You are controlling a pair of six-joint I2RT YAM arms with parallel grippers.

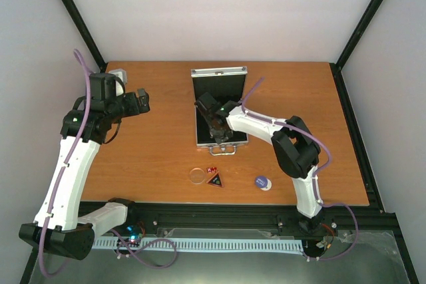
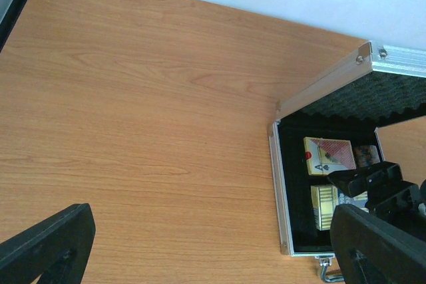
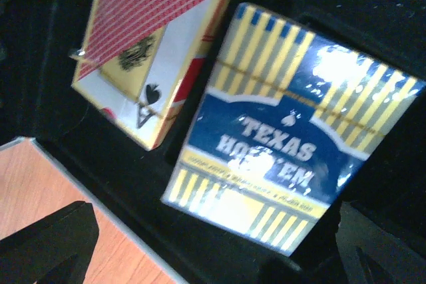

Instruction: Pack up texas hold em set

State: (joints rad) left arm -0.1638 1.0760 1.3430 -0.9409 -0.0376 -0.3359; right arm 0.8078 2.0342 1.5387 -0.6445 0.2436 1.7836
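Glossy blue-yellow deck [image 3: 286, 144] lies in aluminium case [image 2: 278, 191], right end effector [image 3: 213, 231] spread above; left end effector [image 2: 210, 231] spread.

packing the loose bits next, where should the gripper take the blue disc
Probably by its rim, straight down from above. The blue disc lies flat on the table, so only its thin edge offers opposite sides; it is round and clear of the black triangle, so any approach angle should do.

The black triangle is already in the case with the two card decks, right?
No. The black triangle lies on the table, in front of the case; the top view shows it. The pink deck and blue-yellow deck are inside it.
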